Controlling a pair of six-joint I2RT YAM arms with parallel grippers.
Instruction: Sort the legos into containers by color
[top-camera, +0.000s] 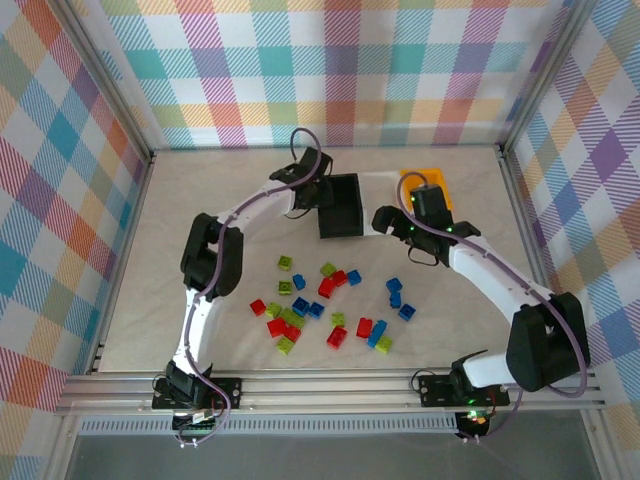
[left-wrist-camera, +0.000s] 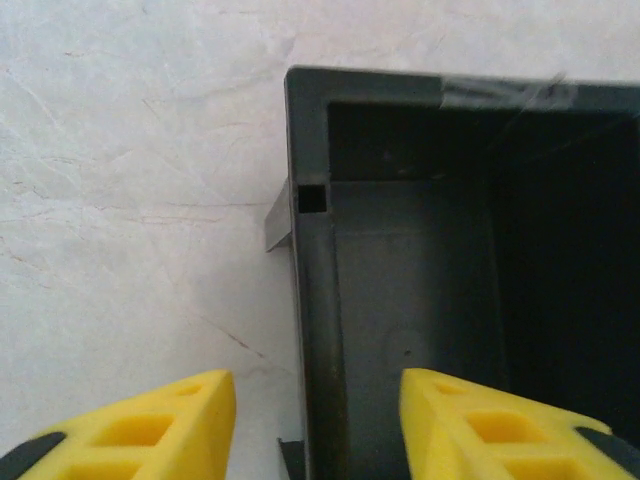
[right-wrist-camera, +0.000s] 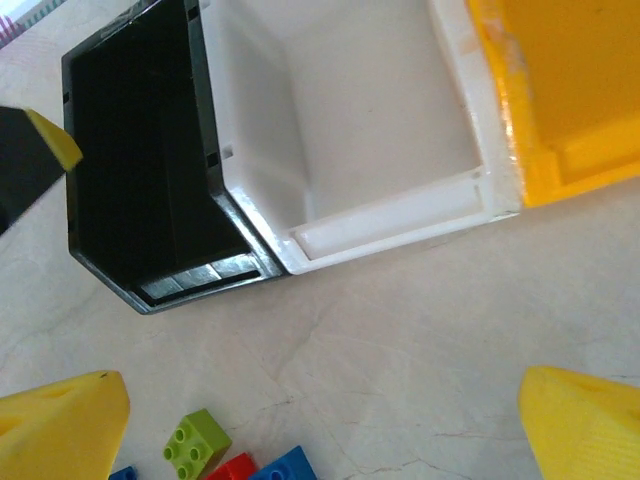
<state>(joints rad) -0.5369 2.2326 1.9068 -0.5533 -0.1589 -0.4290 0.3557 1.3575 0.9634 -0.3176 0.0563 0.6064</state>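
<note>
The legos (top-camera: 327, 288) lay loose and unsorted on the table (top-camera: 150, 320). Beyond them the right gripper (right-wrist-camera: 322, 385) hung wide open and empty, and the left gripper (left-wrist-camera: 315, 385) had its parted fingers astride the black bin (left-wrist-camera: 310, 140) side wall, not yet pinching it. Likely a bin was being positioned; next, those fingers needed to clamp that wall.

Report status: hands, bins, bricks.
Left hand open, astride black bin side wall. Right hand open, empty, over table. Legos loose on table, unsorted. No obstruction seen.
</note>
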